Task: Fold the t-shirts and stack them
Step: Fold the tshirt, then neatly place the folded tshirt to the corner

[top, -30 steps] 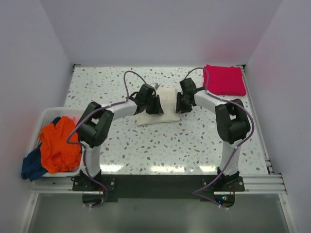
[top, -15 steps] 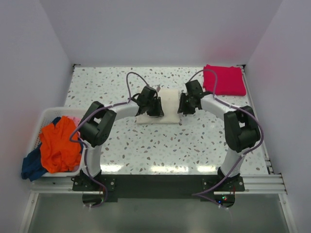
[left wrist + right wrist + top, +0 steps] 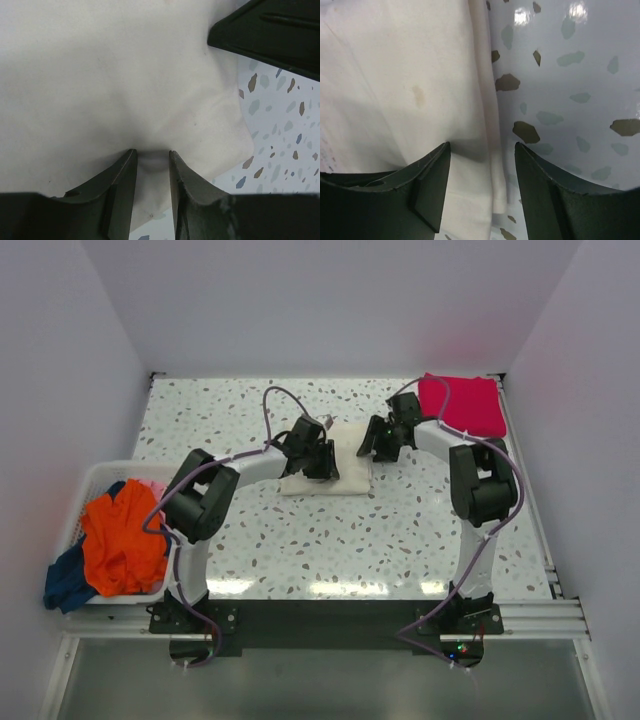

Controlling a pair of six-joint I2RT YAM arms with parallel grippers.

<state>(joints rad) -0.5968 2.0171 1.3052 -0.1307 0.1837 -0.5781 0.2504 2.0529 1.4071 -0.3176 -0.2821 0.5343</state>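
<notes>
**Left end effector** (image 3: 150, 155): jaws slightly apart over the cream off-white cloth t-shirt (image 3: 100, 75). Creases fan out from between the fingertips.

**Right end effector** (image 3: 481, 147): jaws wide, nothing held. They straddle the cream shirt's layered right edge, with one finger (image 3: 427, 185) over cloth and the other over the speckled terrazzo-pattern counter (image 3: 570, 100).

**Cream off-white t-shirt** (image 3: 350, 468): a folded rectangle lying flat on the counter, under the left end effector (image 3: 318, 455) and just left of the right one (image 3: 378, 440). A faint yellowish stain shows ahead of the right end effector's left finger.

**Magenta-red cloth t-shirt** (image 3: 465, 405): folded square, beyond and to the right of the right end effector.

**White slatted basket** (image 3: 100, 472): well left of the left end effector. It holds a crumpled orange t-shirt (image 3: 120, 540), a dark blue t-shirt (image 3: 65, 585) spilling over the rim, and a pink t-shirt (image 3: 150, 485).
</notes>
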